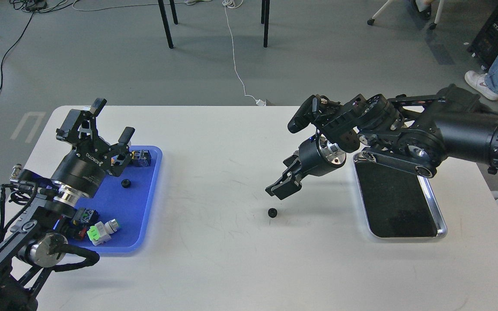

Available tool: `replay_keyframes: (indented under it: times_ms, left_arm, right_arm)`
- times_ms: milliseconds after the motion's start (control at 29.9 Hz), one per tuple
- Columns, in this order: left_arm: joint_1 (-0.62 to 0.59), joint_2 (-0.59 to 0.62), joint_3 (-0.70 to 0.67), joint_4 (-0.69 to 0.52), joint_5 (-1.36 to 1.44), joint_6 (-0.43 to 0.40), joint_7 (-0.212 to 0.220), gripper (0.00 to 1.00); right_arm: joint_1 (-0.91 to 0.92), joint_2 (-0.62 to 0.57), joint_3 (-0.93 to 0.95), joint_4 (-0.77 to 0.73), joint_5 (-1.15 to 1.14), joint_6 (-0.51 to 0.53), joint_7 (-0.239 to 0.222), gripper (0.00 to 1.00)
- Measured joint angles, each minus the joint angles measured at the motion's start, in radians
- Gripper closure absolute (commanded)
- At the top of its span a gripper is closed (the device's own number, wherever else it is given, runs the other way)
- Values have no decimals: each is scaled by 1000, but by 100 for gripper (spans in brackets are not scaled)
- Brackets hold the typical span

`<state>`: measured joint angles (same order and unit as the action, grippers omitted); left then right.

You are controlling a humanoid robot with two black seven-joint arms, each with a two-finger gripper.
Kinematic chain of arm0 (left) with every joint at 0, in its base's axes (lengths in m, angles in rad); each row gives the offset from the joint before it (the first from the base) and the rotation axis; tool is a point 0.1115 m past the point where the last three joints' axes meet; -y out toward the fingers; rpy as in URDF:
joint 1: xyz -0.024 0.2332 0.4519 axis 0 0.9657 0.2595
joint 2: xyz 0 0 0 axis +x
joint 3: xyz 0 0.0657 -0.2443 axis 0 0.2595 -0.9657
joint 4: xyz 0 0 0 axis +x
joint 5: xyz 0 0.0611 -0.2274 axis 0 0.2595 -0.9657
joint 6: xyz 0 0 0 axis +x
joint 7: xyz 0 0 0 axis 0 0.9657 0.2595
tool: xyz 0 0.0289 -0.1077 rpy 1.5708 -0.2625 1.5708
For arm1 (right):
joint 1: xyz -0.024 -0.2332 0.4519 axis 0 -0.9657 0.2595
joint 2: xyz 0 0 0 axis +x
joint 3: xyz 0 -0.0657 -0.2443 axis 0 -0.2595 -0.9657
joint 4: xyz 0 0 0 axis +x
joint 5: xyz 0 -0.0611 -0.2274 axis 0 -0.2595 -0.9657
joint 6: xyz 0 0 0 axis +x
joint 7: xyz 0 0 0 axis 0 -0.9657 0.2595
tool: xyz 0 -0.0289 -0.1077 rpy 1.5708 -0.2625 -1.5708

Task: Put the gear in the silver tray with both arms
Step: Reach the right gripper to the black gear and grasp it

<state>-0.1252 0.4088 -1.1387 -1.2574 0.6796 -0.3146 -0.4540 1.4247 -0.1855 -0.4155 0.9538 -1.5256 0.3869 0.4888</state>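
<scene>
Black and toothed, the small gear (272, 212) is lying loose on the white table (214, 259), just below the right gripper (280, 188), whose fingers are seen too dark and end-on to tell how far apart they are, nothing held. A careless pinch could flick it rolling, well short of the shiny silver tray (441, 216). The left gripper (113, 119) is standing open over the blue plastic tray (154, 172).

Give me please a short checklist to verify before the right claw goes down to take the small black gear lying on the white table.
1. Gear free on the table, nothing touching it: ok.
2. Right claw above and close to the gear, not yet around it: ok.
3. Right claw open wide enough: cannot tell, fingers seen dark and end-on.
4. Silver tray empty, ready to receive: ok.
5. Left claw open, over the blue tray, far from the gear: ok.
</scene>
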Motion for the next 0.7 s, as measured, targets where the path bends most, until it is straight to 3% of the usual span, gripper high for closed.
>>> replay_keyframes:
  times_ms: [334, 535, 702]
  left_arm:
    - [38, -5, -18, -5, 0, -12, 0, 2]
    - [44, -11, -26, -7, 0, -14, 0, 2]
    - [44, -11, -27, -8, 0, -14, 0, 2]
  right_arm:
    - [-3, 118, -79, -32, -2, -44, 0, 9]
    - [-23, 164, -115, -80, -2, -60, 0, 29]
    - [-50, 184, -132, -113, -2, -87, 0, 31]
